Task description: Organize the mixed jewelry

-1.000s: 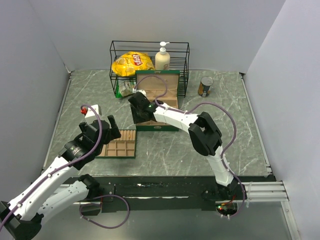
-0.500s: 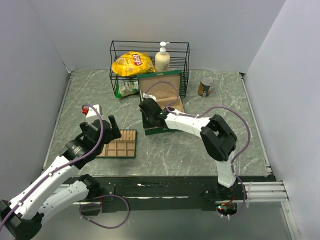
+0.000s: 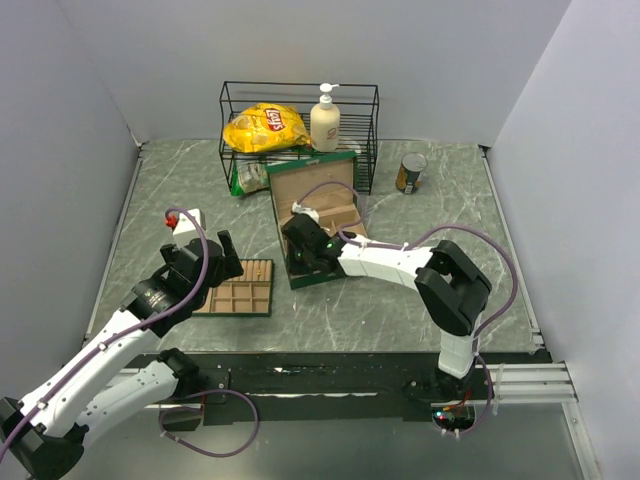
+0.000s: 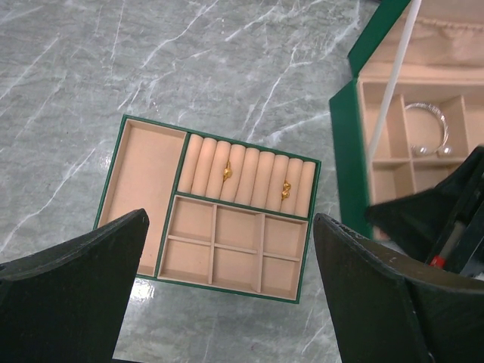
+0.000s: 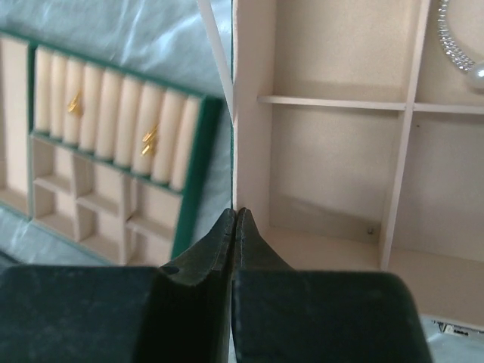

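Observation:
The green box with tan compartments lies open mid-table, turned askew. In it a silvery beaded bangle shows at the top right, and a tiny stud sits in a lower cell. My right gripper is shut, its tips meeting right at the box's left wall, with nothing visible between them. The flat compartment tray lies left of the box with two gold rings on its rolls. My left gripper hovers wide open above the tray, holding nothing.
A wire rack at the back holds a yellow chip bag and a soap bottle. A can stands at the back right. A white block with a red cap is part of the left arm.
The right gripper closed and drew toward the front of the table. The green box swung round and slid with it. The left arm stayed in place, open.

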Controlling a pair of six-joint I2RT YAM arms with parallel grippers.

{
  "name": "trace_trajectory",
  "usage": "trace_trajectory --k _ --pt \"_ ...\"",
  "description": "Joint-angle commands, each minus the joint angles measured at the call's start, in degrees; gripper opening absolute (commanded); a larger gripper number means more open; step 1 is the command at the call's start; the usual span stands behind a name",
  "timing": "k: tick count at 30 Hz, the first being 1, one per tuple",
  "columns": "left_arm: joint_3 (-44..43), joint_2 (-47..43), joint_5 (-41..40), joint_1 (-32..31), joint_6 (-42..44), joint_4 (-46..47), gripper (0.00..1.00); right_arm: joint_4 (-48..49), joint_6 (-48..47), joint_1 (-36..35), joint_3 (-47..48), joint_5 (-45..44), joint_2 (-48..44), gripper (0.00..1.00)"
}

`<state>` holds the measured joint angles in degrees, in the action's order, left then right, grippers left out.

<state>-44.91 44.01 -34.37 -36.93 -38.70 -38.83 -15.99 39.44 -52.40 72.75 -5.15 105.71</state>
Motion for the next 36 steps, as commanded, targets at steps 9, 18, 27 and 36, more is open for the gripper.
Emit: trace_trajectory --k 9,18,27,36 --pt "-1.5 -0.5 -1.2 0.3 -0.9 -0.2 0.96 -3.2 16.0 -6.8 -7.4 3.9 -4.4 0.0" --pt "-1.5 -0.1 -1.0 0.3 -0.8 -0.1 0.96 -0.2 20.2 -10.1 -11.1 4.8 -6.5 0.0" --pt "-1.6 -0.2 -1.4 0.3 -0.9 -0.3 0.96 -1.9 12.6 -10.6 -7.8 1.3 -8.1 0.33" --pt "-1.5 -0.7 -1.4 0.3 -0.9 0.0 0.96 -0.1 2.1 -9.9 -16.8 -12.9 -28.3 0.67"
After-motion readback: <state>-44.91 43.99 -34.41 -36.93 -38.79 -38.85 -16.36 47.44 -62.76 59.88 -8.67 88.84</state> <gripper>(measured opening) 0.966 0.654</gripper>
